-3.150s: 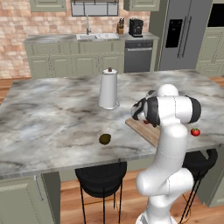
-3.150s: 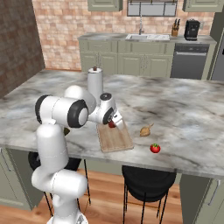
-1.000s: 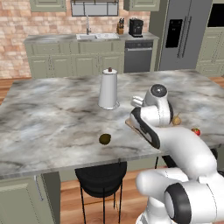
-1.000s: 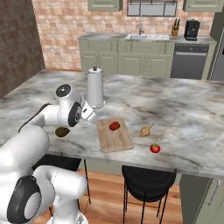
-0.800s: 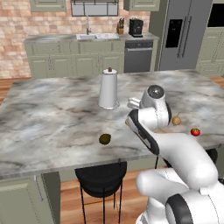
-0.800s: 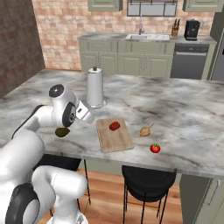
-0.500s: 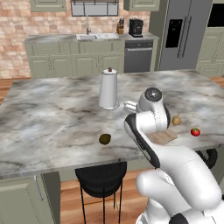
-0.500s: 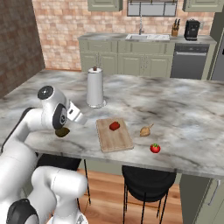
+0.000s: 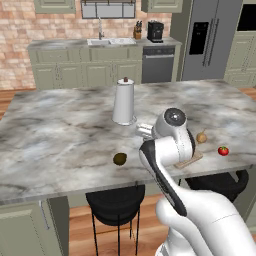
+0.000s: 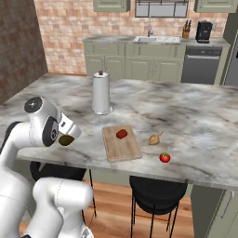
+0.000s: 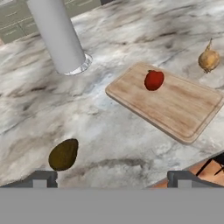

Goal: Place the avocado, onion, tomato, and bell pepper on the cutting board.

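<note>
The jaws stand wide apart with nothing between them, their two dark tips rising at the bottom of the hand view, above the marbled bench.

Nearest is the avocado: a dark olive-brown, egg-shaped fruit with a matt skin. It lies on the bare bench just ahead of the tip on the left of the hand view, close to it but not touching, and outside the gap between the jaws. Its long axis runs up and slightly toward the right of that view, the narrower end farther off.

Beyond the jaws, toward the right of the hand view, lies the cutting board, a light wooden rectangle with lengthwise grain, flat on the bench and set diagonally to the jaws, one corner just short of the bench edge. On its far end sits the bell pepper, red and slightly lumpy, well inside the board's rim.

Past the board's far right corner the onion rests on the bench, pale tan, its thin tip pointing up and away from the jaws, clear of the board.

In the right base view the tomato, round and red with a green top, sits near the bench edge, apart from the board and the onion.

Farthest ahead, to the left, stands a white paper-towel roll, upright on its round base.
</note>
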### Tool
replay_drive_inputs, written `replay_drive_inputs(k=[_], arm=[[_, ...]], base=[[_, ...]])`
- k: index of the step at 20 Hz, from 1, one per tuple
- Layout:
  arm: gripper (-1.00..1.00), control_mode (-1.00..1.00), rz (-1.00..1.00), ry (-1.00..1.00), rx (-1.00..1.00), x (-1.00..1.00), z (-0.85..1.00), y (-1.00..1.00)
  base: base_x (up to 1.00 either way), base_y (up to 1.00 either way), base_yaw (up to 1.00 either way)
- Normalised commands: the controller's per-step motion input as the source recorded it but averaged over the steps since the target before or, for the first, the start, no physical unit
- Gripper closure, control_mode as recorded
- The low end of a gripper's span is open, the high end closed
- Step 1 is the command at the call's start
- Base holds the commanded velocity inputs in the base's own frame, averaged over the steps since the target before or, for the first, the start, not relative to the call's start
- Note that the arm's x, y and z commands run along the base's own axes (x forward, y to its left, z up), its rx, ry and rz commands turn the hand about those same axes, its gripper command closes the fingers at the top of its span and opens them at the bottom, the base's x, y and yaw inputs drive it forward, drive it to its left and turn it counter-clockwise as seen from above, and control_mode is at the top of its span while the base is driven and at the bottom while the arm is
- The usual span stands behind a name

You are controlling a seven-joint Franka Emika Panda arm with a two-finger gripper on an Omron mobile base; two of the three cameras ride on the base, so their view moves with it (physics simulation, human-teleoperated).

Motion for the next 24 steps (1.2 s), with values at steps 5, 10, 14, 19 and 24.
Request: replay_drive_inputs(k=[5, 10, 14, 19, 24], arm=[[-1.00, -1.00, 0.10, 0.00, 0.00, -0.15, 0.00, 0.29], [-1.00, -1.00, 0.09, 0.00, 0.00, -0.06, 0.01, 0.26], [-1.00, -1.00, 0.07, 0.00, 0.00, -0.03, 0.03, 0.25], [-1.00, -1.00, 0.04, 0.04, 0.00, 0.00, 0.02, 0.27], [-1.00, -1.00, 0.01, 0.10, 0.01, 0.00, 0.00, 0.20]], base=[[0.00, 0.00, 0.00], [0.00, 0.00, 0.00], [0.00, 0.00, 0.00], [0.00, 0.00, 0.00], [0.00, 0.00, 0.00]])
